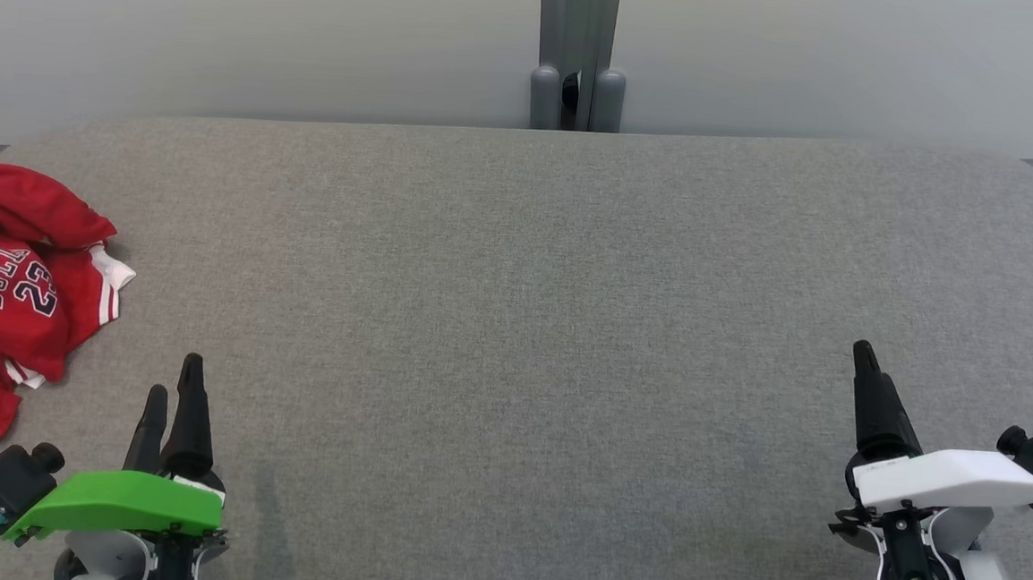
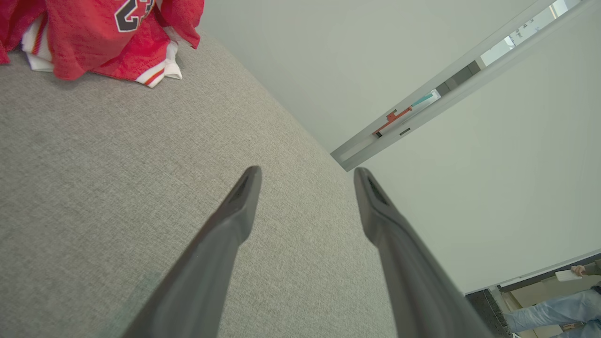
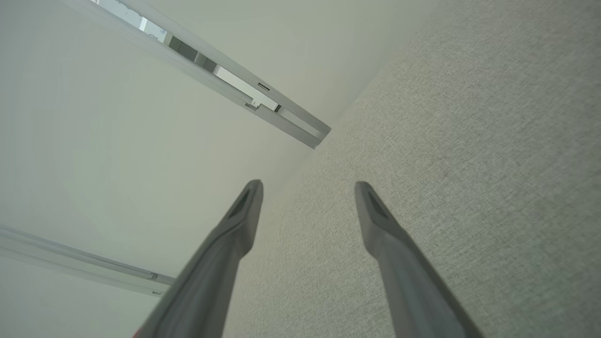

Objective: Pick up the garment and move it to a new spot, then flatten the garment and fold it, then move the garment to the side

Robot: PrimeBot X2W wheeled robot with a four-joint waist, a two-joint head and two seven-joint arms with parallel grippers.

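The garment (image 1: 14, 286) is a red jersey with white trim and dark lettering, lying crumpled at the far left edge of the grey table (image 1: 533, 309). It also fills the top left corner of the left wrist view as the garment (image 2: 94, 37). My left gripper (image 1: 174, 390) hovers at the lower left, just right of and nearer than the garment, apart from it. Seen from its wrist, the left gripper (image 2: 307, 176) is open with nothing between the fingers. My right gripper (image 1: 864, 352) stands at the lower right, far from the garment. Its wrist view shows the right gripper (image 3: 309, 188) open and empty.
The table has rounded far corners and a pale wall behind it. A grey post (image 1: 578, 52) rises at the middle of the far edge. A person's sleeve and hand (image 2: 554, 310) show at the bottom right of the left wrist view.
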